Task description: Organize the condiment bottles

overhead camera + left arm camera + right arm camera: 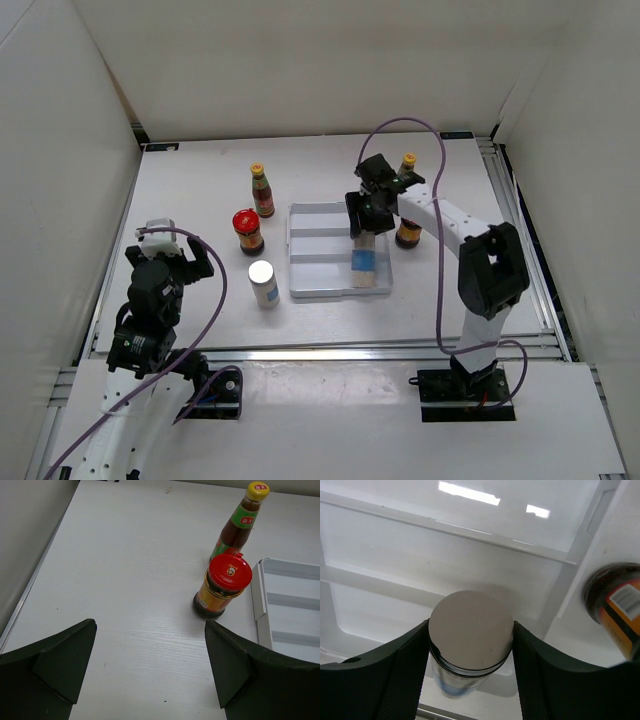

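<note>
My right gripper (364,228) is shut on a white silver-topped shaker (364,264), holding it upright in the near right part of the white ridged tray (318,268). In the right wrist view the fingers (407,670) press both sides of the shaker's cap (471,627). A dark jar (408,235) stands just right of the tray, with a yellow-capped sauce bottle (408,163) behind it. Left of the tray stand a sauce bottle (262,190), a red-lidded jar (247,231) and a second shaker (263,283). My left gripper (172,255) is open and empty at the left.
The left wrist view shows the red-lidded jar (222,586), the sauce bottle (240,522) behind it, and the tray's left rim (259,597) to the right. White walls enclose the table on three sides. A metal rail (320,352) runs along the near edge.
</note>
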Controlling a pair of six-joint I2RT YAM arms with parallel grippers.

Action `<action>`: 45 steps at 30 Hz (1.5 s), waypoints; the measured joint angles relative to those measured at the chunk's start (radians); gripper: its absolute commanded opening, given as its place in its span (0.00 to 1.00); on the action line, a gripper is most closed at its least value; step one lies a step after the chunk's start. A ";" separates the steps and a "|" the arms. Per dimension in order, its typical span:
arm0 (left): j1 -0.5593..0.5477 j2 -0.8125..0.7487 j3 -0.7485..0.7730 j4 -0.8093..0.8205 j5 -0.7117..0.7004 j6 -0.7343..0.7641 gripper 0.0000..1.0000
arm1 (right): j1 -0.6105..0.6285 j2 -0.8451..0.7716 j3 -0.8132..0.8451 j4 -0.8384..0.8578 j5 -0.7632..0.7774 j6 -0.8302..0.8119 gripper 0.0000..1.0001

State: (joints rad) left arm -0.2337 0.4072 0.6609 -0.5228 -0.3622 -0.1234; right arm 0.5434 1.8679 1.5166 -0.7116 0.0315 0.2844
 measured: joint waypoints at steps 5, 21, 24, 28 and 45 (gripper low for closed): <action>0.000 0.000 0.000 0.000 0.000 0.000 1.00 | 0.015 -0.187 -0.112 0.046 0.051 -0.012 0.25; 0.000 0.002 0.000 0.001 0.000 0.008 1.00 | 0.073 -0.396 -0.339 0.215 0.207 -0.035 0.17; 0.000 0.002 0.000 0.001 0.000 0.008 1.00 | 0.099 -0.398 -0.340 0.211 0.245 -0.038 0.17; 0.000 0.002 0.000 0.001 0.000 0.008 1.00 | 0.128 -0.409 -0.340 0.177 0.285 -0.049 0.17; 0.000 0.002 0.000 0.001 0.000 0.008 1.00 | 0.146 -0.453 -0.367 0.101 0.359 -0.048 0.44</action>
State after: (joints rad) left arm -0.2337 0.4088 0.6609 -0.5220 -0.3622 -0.1154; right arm 0.6899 1.4147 1.1492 -0.6109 0.3901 0.2363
